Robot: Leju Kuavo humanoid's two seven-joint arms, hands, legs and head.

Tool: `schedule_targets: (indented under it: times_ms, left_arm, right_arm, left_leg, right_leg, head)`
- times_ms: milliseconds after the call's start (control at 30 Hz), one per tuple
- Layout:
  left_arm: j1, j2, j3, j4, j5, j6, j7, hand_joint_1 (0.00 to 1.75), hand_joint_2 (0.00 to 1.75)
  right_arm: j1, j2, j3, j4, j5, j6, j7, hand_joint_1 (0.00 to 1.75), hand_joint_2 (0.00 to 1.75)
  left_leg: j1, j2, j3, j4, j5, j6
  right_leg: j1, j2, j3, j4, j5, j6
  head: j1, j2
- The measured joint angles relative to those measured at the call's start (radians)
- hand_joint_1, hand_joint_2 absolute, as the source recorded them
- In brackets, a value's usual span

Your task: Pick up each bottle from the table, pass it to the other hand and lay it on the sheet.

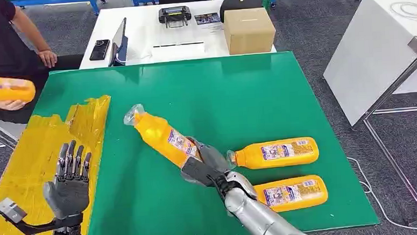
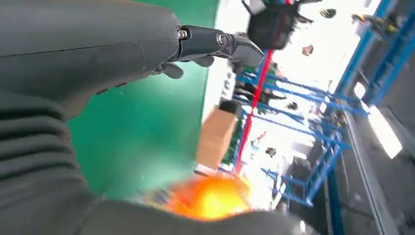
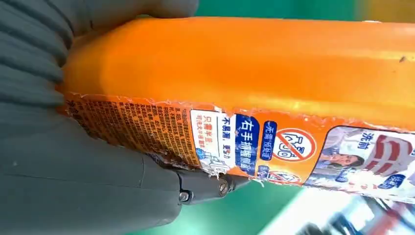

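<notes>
Right hand: right hand (image 1: 202, 166) grips the lower end of a bottle (image 1: 161, 134), held just above the green mat (image 1: 237, 89); in the right wrist view the thumb and fingers (image 3: 205, 188) wrap the orange body (image 3: 244, 63).
Left hand: left hand (image 1: 69, 181) is empty, fingers apart and pointing up, over the yellow sheet (image 1: 31, 159).
Key relation: from the left hand the bottle lies at about 2 o'clock, near but apart — the cap end is the nearest part.
Long axis: runs from 4 o'clock at the right hand to 10 o'clock at the clear cap (image 1: 133, 115), tilted toward the sheet.
Nearer hand: for the handover I judge the left must reach across, or the right must swing the cap further toward 9 o'clock.
Waiting bottles: two (image 1: 275, 153) (image 1: 291, 193) lie on the mat at 3 and 4 o'clock of the right hand, caps toward it.
Surface: green mat, sheet crumpled at its 9 o'clock edge.
Room: a person (image 1: 0, 42) at 10 o'clock holds another bottle (image 1: 3, 89); a white table (image 1: 154, 39) with a box (image 1: 248, 30) stands at 12 o'clock.
</notes>
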Motion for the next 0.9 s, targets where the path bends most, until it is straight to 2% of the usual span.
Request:
schedule_targets:
  times_ms: [167,333,667,900]
  left_arm:
    - [0.034,-0.023,0.002,-0.007,0.089,-0.036,0.1,0.0,1.75]
    - [0.061,-0.05,-0.021,-0.02,0.101,-0.052,0.12,0.0,1.75]
    - [0.098,-0.062,-0.061,-0.057,0.092,-0.062,0.125,0.0,1.75]
    - [0.127,-0.064,-0.133,-0.122,0.025,-0.055,0.055,0.0,1.75]
  right_arm:
    - [0.102,0.015,-0.057,-0.205,-0.018,0.008,-0.058,1.75,1.75]
    - [0.153,0.029,-0.057,-0.311,-0.019,0.015,-0.066,1.75,1.75]
    - [0.184,0.036,-0.046,-0.375,0.006,0.039,-0.076,1.75,1.75]
    - [0.168,0.043,0.051,-0.358,0.061,0.113,-0.009,1.75,1.75]
  left_leg:
    - [0.0,0.0,-0.005,0.0,0.0,0.0]
    - [0.0,0.0,-0.007,0.0,0.0,0.0]
    - [0.0,0.0,-0.007,0.0,0.0,0.0]
    - [0.0,0.0,-0.008,0.0,0.0,0.0]
  right_leg:
    - [0.0,0.0,-0.006,0.0,0.0,0.0]
    - [0.0,-0.001,-0.007,0.0,0.0,0.0]
    - [0.0,0.0,-0.007,0.0,0.0,0.0]
    - [0.0,-0.001,-0.008,0.0,0.0,0.0]
  head:
    - [0.0,0.0]
    - [0.0,0.0]
    - [0.0,0.0]
    - [0.0,0.0]
